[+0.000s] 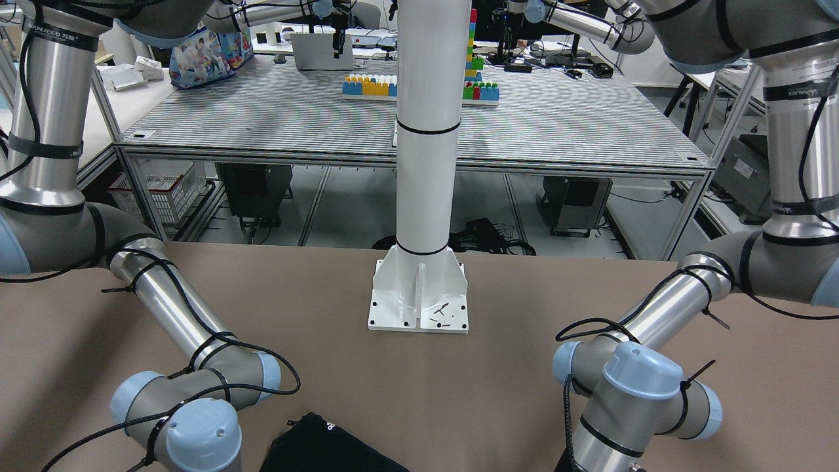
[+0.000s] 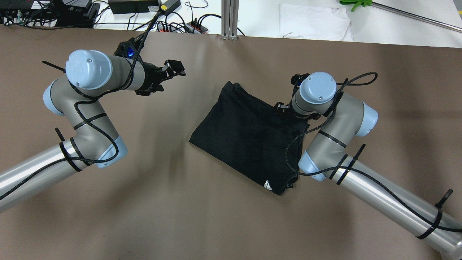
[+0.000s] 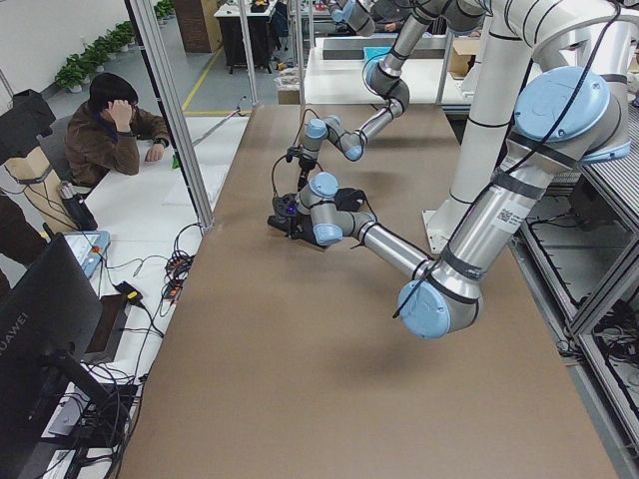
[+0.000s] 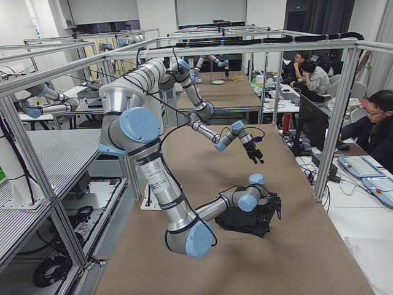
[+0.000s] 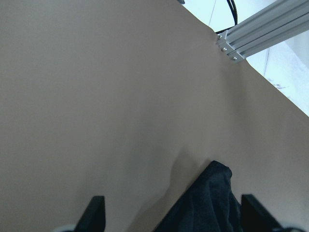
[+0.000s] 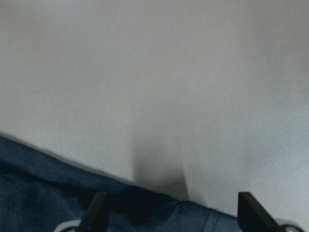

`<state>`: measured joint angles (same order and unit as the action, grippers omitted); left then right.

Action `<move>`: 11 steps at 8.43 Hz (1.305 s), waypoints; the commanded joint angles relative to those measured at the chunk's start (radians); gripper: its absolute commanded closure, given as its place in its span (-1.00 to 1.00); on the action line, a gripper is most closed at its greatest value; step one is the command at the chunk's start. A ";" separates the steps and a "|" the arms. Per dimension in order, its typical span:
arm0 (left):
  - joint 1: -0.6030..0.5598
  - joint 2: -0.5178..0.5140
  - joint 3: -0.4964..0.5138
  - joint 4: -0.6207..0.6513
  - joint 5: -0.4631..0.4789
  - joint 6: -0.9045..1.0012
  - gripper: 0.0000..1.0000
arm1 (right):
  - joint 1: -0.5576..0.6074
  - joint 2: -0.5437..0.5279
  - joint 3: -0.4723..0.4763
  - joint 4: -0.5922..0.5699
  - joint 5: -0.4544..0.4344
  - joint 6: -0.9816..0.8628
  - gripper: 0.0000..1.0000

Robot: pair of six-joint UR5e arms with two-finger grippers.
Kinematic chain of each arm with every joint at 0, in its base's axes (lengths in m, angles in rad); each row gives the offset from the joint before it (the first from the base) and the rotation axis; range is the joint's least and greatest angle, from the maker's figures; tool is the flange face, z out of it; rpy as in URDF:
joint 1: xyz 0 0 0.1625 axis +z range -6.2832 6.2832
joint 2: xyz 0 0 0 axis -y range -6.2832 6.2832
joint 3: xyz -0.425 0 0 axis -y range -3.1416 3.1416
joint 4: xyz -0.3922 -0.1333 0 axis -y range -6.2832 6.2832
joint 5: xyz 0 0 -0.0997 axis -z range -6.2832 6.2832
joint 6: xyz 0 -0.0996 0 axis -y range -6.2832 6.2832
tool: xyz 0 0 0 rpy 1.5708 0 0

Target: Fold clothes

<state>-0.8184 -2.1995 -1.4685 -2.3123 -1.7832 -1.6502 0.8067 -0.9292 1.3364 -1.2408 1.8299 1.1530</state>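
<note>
The clothes (image 2: 249,133) are one black garment, folded into a rough rectangle on the brown table, with a small white logo at its near corner. My right gripper (image 6: 171,212) hovers low over the garment's right edge (image 6: 48,193); its fingertips are spread wide and it is open. In the overhead view its wrist hides it. My left gripper (image 2: 173,70) hangs above bare table to the left of the garment's far corner (image 5: 210,198). It is open with nothing between its fingers (image 5: 96,212).
A white pillar base (image 1: 419,301) is bolted to the table on the robot's side. Beyond the far edge are an aluminium post (image 2: 230,18), cables and a white cloth (image 2: 314,23). A person (image 3: 115,135) sits at a desk past that edge.
</note>
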 commanded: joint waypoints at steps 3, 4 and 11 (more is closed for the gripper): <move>-0.036 0.000 -0.010 -0.001 -0.022 0.027 -1.00 | 0.179 -0.003 0.013 -0.003 0.230 -0.148 -0.88; -0.069 0.015 -0.007 0.001 -0.048 0.070 -1.00 | 0.234 -0.035 0.020 -0.005 0.245 -0.279 -0.88; -0.532 0.415 -0.053 0.087 -0.220 0.966 -1.00 | 0.552 -0.308 0.007 -0.034 0.114 -1.062 -0.88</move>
<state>-1.1904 -1.8614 -1.5107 -2.3039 -1.9705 -0.9225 1.3019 -1.1727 1.3472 -1.2706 2.0328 0.2262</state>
